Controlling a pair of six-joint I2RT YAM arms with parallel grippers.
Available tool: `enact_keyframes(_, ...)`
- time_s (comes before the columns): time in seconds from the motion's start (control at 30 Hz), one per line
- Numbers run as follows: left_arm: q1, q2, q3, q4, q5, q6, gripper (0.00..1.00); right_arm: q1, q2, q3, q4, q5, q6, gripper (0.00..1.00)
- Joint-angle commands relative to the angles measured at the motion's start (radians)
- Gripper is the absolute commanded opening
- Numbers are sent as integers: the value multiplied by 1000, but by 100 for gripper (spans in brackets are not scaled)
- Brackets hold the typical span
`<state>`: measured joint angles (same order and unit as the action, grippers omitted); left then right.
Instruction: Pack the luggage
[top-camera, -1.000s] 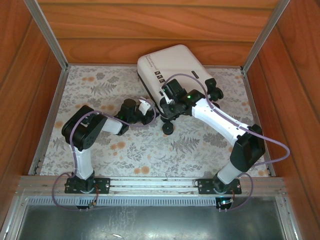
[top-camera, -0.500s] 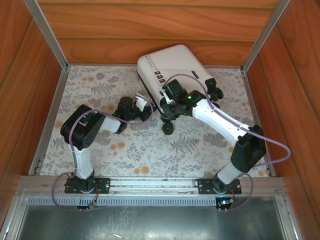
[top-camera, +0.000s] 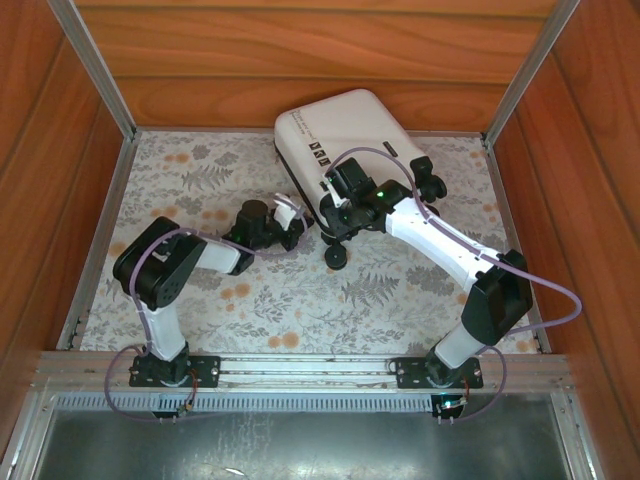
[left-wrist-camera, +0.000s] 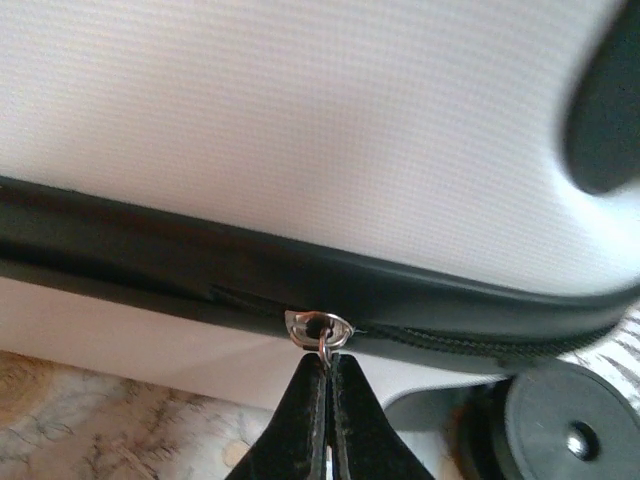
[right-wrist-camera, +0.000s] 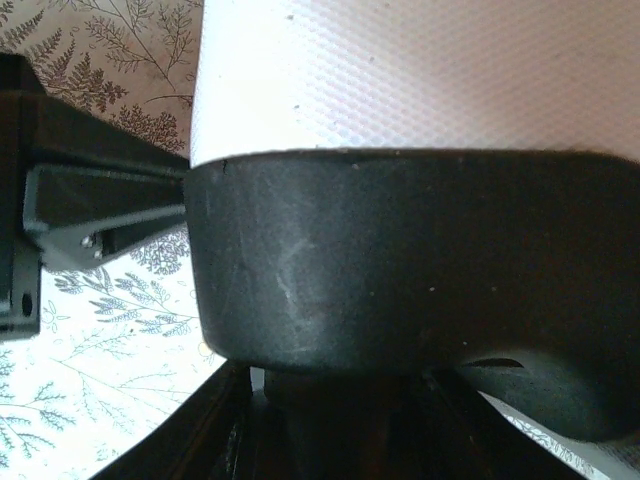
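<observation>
Left fingers (left-wrist-camera: 320, 388) pinched tight on zipper pull (left-wrist-camera: 320, 329) at their tips, right fingers' (right-wrist-camera: 190, 440) opening unclear; luggage (top-camera: 340, 135) shell looks stiff, slick, so grip trim (left-wrist-camera: 150, 240).

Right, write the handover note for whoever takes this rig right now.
Left gripper: shut on the zipper pull on the luggage seam, near-left side.
Right gripper: against the luggage's near corner, above a wheel; I can't tell whether it's gripping.
Luggage: lid down, lying flat at the far middle of the table.
Done: pull gripped.
Left: run the zip round; how far it is closed is unclear.
</observation>
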<state>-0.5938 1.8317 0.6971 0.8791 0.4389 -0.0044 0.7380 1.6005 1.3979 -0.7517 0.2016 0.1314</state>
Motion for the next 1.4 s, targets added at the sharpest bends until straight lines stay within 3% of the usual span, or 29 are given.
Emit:
enact_keyframes(0.0,-38,-60,-28,56,29,31,0,-3,-17,57,55,-36,41,0)
enact_keyframes(0.17,-87,-67,-56,55,-19,79,0,-3,18,105,29,-40,98,0)
enact_keyframes(0.37,-212,-71,-70,81,-131,134,0,-3,46,130,69,-95,204,0)
enact_keyframes(0.67,-385,-55,-145,303,-370,132,0,25,92,124,184,-93,342,0)
enact_keyframes(1.03,-480,51,-127,443,-515,141,0,111,169,148,316,-54,400,0)
enact_keyframes(1.37,-542,111,-52,445,-669,168,0,141,235,209,332,-129,395,0)
